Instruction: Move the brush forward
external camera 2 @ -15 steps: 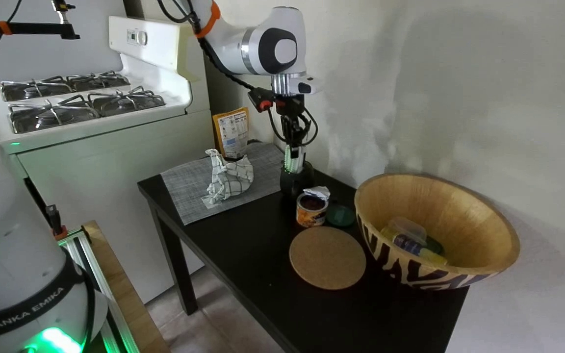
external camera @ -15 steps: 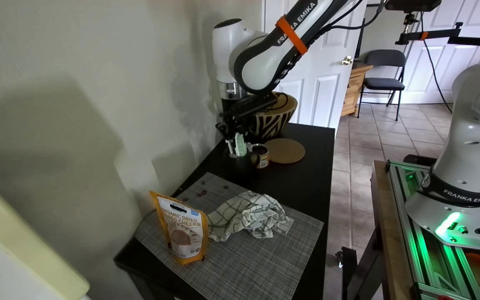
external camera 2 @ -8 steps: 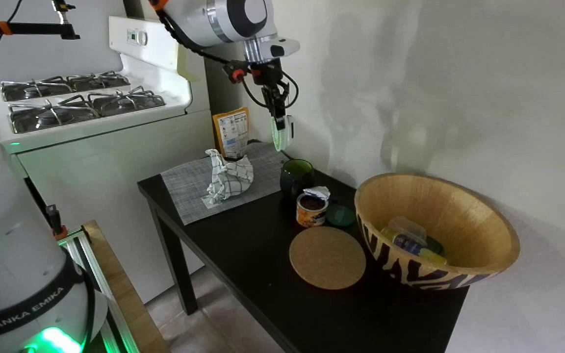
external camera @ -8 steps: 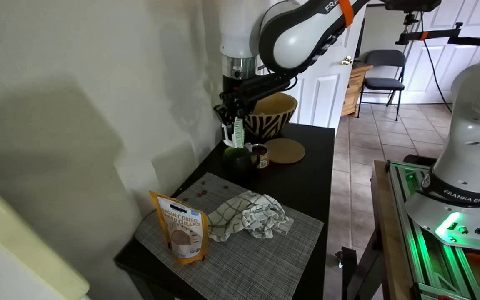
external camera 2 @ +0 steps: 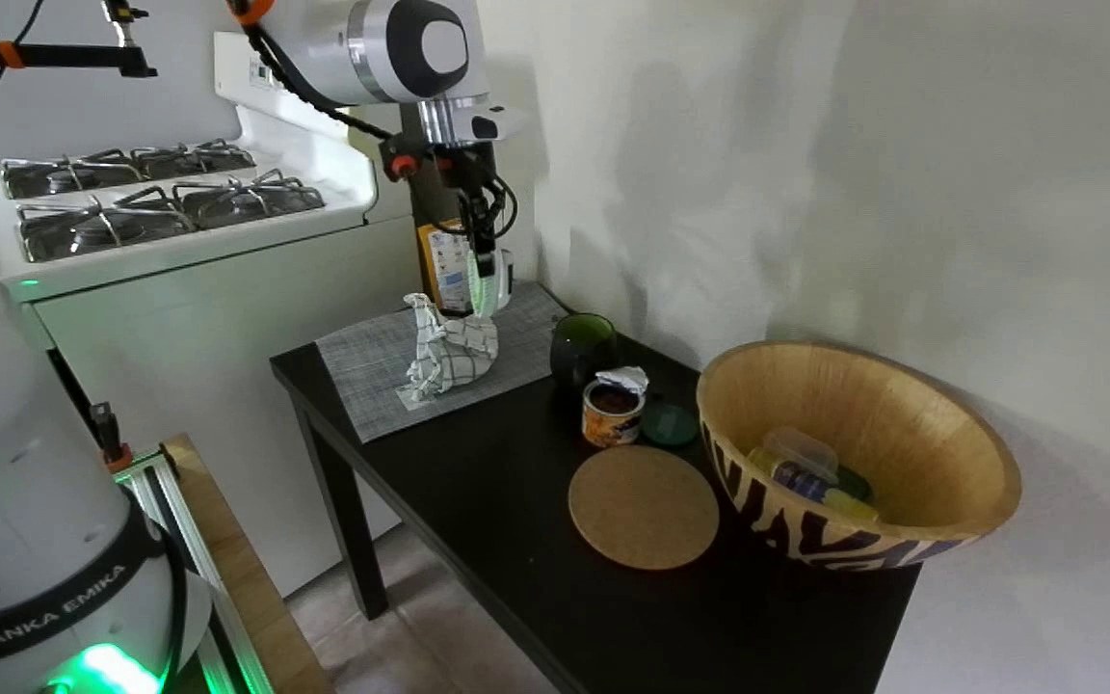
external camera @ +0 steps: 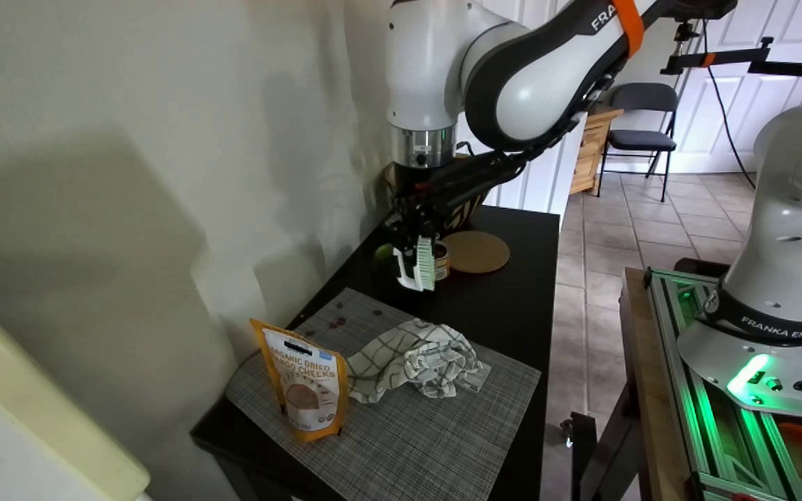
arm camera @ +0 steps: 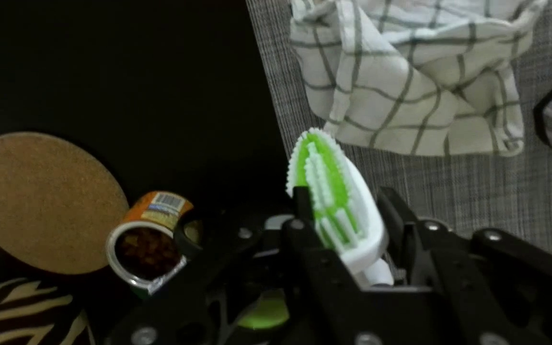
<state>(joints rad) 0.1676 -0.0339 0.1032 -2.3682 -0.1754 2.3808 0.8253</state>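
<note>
Brush [external camera: 425,266] held clear of the table [external camera 2: 507,453]
Claw [arm camera: 344,192] pinching its white-and-green body from both sides; the checked cloth [arm camera: 400,96] lies lower.

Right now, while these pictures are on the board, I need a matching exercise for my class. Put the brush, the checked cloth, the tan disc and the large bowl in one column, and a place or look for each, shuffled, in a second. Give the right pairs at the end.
Column 1
1. brush
2. checked cloth
3. tan disc
4. large bowl

Column 2
A. lying flat on the black table
B. striped on the outside
C. held in the claw
D. crumpled on the grey mat

Right pairs: 1-C, 2-D, 3-A, 4-B
</note>
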